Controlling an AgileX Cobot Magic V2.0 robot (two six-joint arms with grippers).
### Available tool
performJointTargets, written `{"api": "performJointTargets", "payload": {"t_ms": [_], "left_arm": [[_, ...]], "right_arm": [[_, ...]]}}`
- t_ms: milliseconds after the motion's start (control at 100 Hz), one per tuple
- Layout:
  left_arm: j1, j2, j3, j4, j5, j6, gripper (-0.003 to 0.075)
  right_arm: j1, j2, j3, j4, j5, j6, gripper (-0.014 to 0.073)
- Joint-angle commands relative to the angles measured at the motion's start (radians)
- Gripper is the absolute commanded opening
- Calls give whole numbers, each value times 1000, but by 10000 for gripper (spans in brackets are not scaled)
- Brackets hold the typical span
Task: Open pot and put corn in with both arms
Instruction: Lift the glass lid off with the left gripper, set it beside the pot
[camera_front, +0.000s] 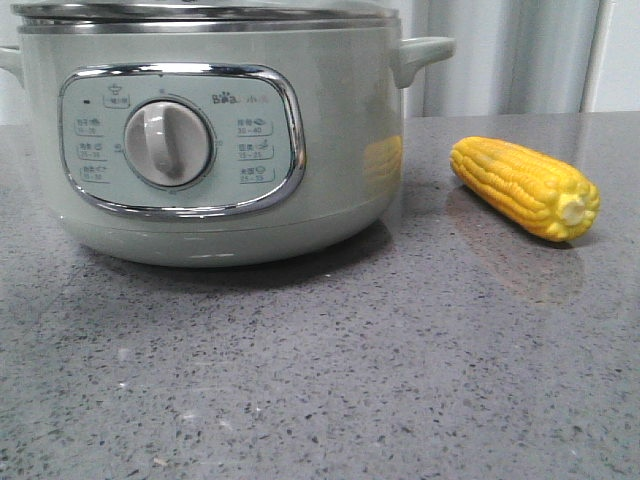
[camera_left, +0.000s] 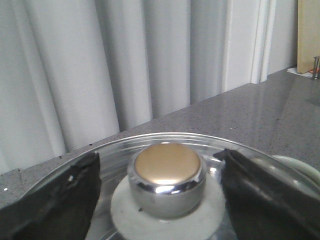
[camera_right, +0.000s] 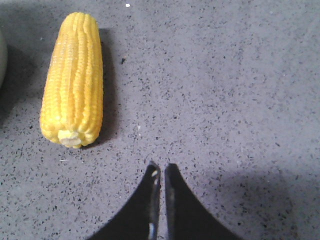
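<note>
Left pincer (camera_left: 167, 192) spread wide around lid knob (camera_left: 167, 177) — right pincer (camera_right: 161, 172) nearly closed, empty, near corn (camera_right: 73, 80).

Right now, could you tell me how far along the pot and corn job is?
Nothing is finished: the lid sits on the pot, and the corn lies on the counter beside it. In hand: the left gripper is open, its fingers either side of the lid knob. The right gripper is shut, beside the corn. Lifting the lid and loading the corn remain.
</note>
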Motion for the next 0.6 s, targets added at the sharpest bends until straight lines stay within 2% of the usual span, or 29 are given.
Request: {"api": "performJointTargets", "payload": {"t_ms": [0, 250, 340, 440, 590], "left_arm": [[-24, 17, -63, -6, -78, -8, 448], [-45, 86, -121, -73, -43, -10, 447], [-41, 89, -123, -83, -40, -10, 413], [-41, 89, -123, -83, -35, -10, 309], [-41, 89, -123, -83, -35, -10, 59]], "right_arm": [[1, 3, -36, -7, -55, -8, -66], [1, 1, -36, -7, -41, -8, -66], [1, 1, -36, -7, -33, -8, -66], [1, 1, -36, -7, -30, -8, -66], [1, 1, -36, -7, -28, -8, -66]]}}
